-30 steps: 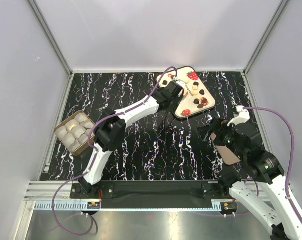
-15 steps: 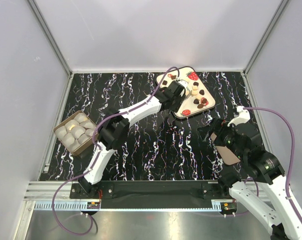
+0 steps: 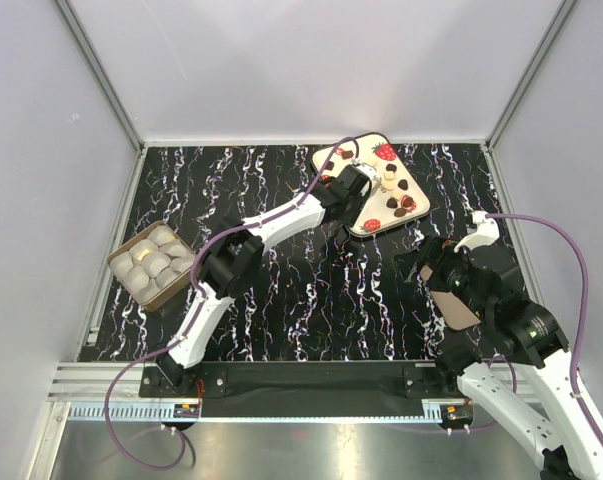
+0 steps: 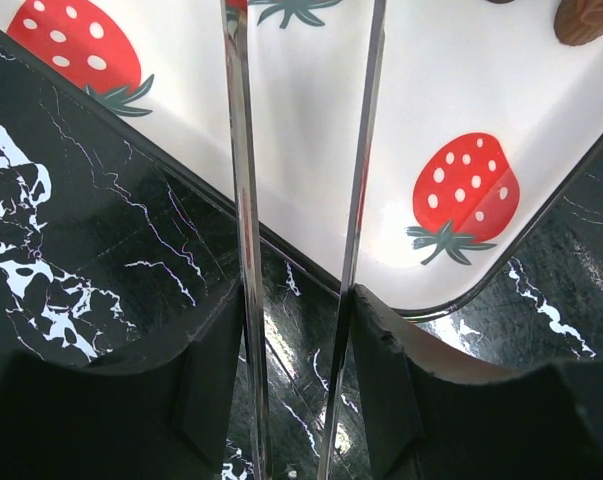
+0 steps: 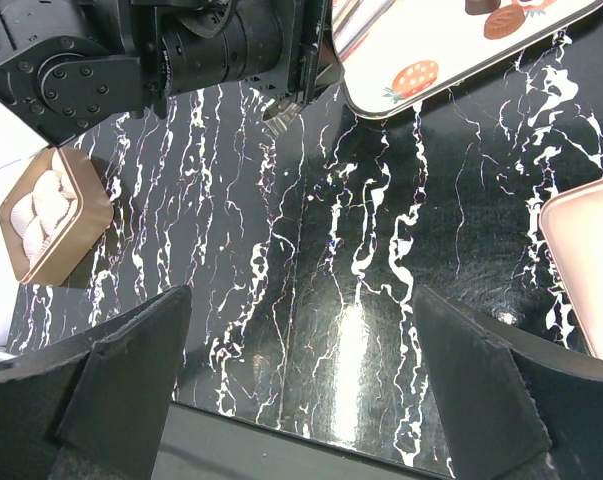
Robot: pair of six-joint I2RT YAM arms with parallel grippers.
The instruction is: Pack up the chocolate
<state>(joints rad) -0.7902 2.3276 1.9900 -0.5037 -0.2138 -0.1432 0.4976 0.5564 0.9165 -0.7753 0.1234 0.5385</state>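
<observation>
Over at the left edge of the black marbled worktop (image 3: 311, 290), about halfway along it, sits a tan box (image 3: 151, 263) filled with pale paper cups. No chocolate shows in it.

From its base at the near edge the left arm (image 3: 271, 222) stretches diagonally to the far edge, right of the middle, where a cream tray (image 3: 373, 200) printed with red strawberries lies. The left gripper (image 3: 361, 183) hangs over the tray's near-left side. In the left wrist view its two thin metal blades (image 4: 239, 150) stand partly spread, the gap widening towards the tips, and only bare tray and worktop show between them. The tips themselves run off the top of that view.

All the chocolate (image 3: 391, 172) in sight lies on the tray, on both halves: a creamy piece near the middle, with dark brown pieces beside it and towards the tray's left and right corners. One brown piece (image 4: 586, 20) appears at the top right of the left wrist view, well apart from the blades.

Further right, the right gripper (image 5: 301, 300) is held above the worktop near the right edge, its fingers spread wide with nothing between them. Just beneath that arm a flat brown lid (image 3: 461, 305) lies on the worktop towards the near right corner, partly hidden by the arm.
</observation>
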